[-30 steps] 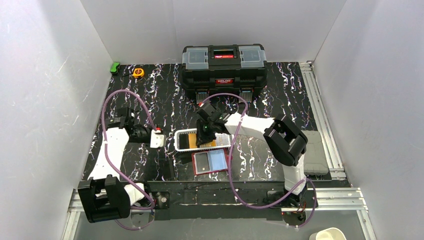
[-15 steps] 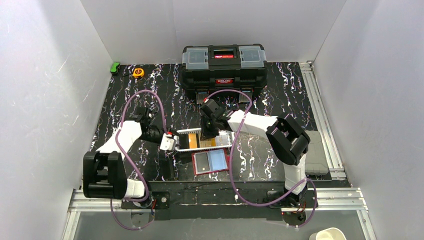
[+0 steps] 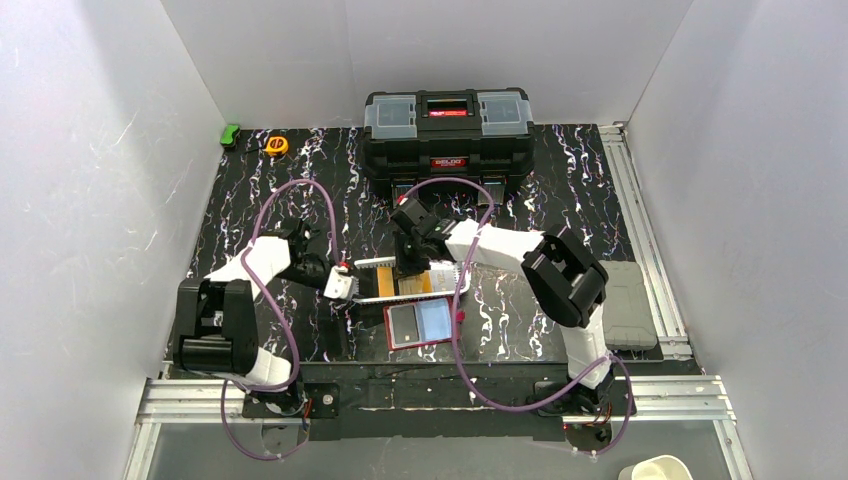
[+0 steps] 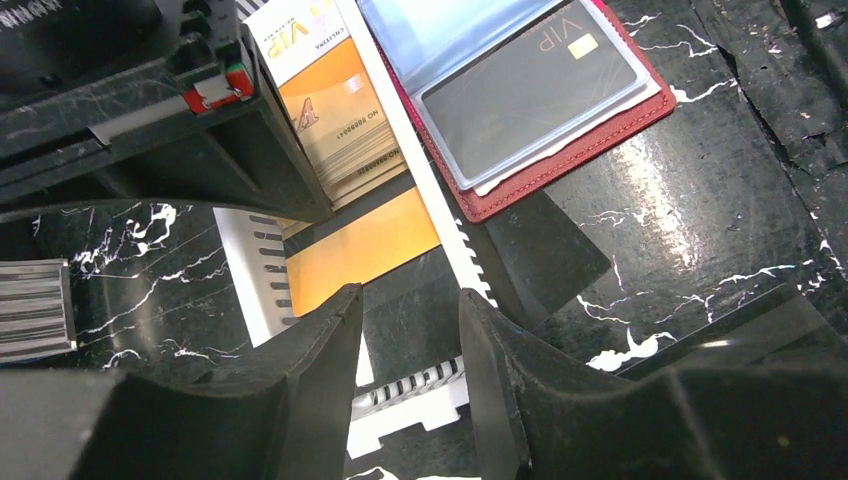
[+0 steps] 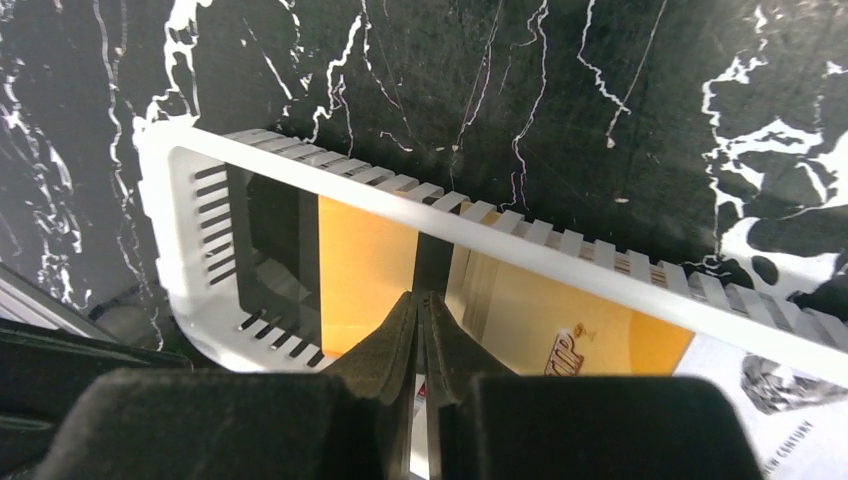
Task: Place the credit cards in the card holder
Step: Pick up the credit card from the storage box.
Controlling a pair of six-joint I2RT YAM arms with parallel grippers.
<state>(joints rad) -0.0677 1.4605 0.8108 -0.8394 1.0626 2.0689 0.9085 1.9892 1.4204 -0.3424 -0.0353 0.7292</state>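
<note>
- While the left gripper (image 4: 410,302) hangs with its fingers apart, straddling the end wall of the white slotted basket (image 5: 162,172), the right gripper (image 5: 421,300) is down inside that basket, right over the orange cards (image 5: 365,270).
- Right fingers are pressed together, tip to tip. Whether a thin card is nipped between them, I can't tell from here.
- Cards left to fetch: at least two orange ones lie flat on the basket floor, and the orange VIP card (image 4: 330,110) sits just beside the right gripper.
- The card holder (image 4: 570,160) lies open on the black marble table (image 4: 700,250), just beside the basket's long wall, on the side nearer the arm bases. A dark VIP card (image 4: 530,90) sits in one clear sleeve and a light blue card (image 4: 440,30) in the next.
- My read: this is the pick from the basket, roughly midway through the job.
- To do it well, I reckon the left fingers should close on the basket wall so it can't skid. The right should tip one card's edge up against a wall rather than scrape it flat. Then take one card only and lift it clear of the rim before swinging to the holder.
- Risk: the cards look slick and overlap, so two may come up together, or the light basket may lift with them.
</note>
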